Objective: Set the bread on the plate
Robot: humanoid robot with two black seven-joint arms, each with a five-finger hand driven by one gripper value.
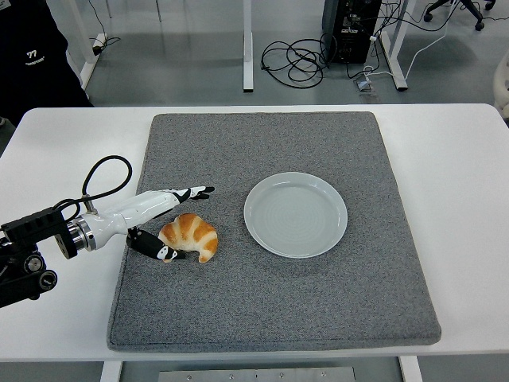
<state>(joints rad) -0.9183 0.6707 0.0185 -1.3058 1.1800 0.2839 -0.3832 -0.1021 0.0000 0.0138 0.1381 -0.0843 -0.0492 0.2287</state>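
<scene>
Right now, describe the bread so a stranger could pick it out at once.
Find the grey mat covering the white table. Left of the pale round plate, beside the left robot hand, lies the bread: a golden-brown, striped, crescent-shaped croissant, the only food there.

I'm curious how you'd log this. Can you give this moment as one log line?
left hand: open, around croissant, not lifted | croissant: on grey mat, left of plate | plate: empty | right arm: unseen

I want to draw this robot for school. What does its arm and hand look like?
Only the left arm shows. The forearm is black and blocky, with round knobs and a silver ring at the wrist. A thin black cable loops up from it. The left hand is glossy white and slim, and its fingers are white with black tips and black joint patches.
</scene>
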